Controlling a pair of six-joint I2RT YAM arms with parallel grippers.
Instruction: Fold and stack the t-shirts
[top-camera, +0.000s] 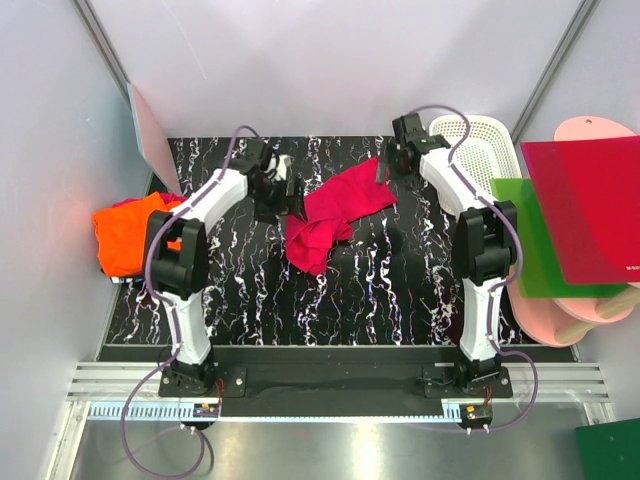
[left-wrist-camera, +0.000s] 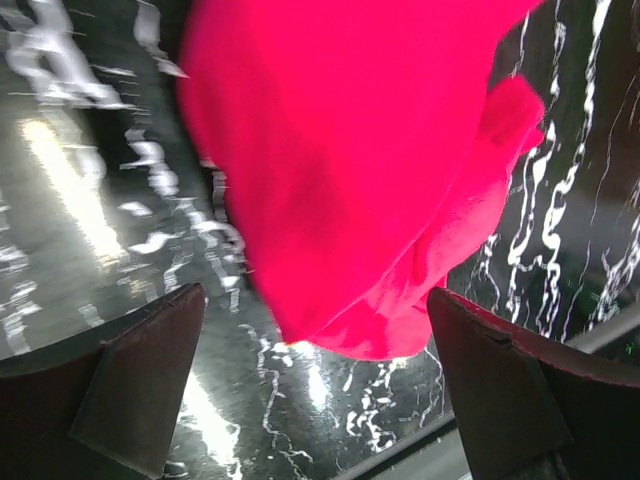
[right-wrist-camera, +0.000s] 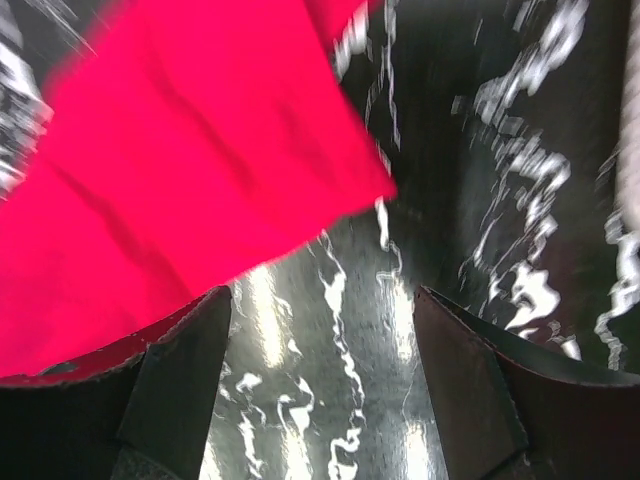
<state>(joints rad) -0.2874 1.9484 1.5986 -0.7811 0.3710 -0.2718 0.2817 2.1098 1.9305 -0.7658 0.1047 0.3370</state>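
**Limp red t-shirt rumpled at the counter's far middle; both end effectors open**

Top view: the red t-shirt (top-camera: 335, 210) lies bunched and twisted on the counter (top-camera: 350, 310), near the middle of its far edge. It sits between the left end effector (top-camera: 285, 200) and the right end effector (top-camera: 385, 165). The orange t-shirt (top-camera: 130, 232) is heaped at the left edge, partly off it.

Left wrist view: the jaws stand wide apart and empty. A rounded, doubled-over lump of red cloth lies just ahead.

Right wrist view: the jaws are likewise apart, holding nothing. A flat corner of the shirt lies just ahead, toward one finger.

The cloth looks light and wholly soft, so it should sag from any hold and may slide on the glossy counter. That flat corner seems the better place to pinch, since the lump would gather several layers.
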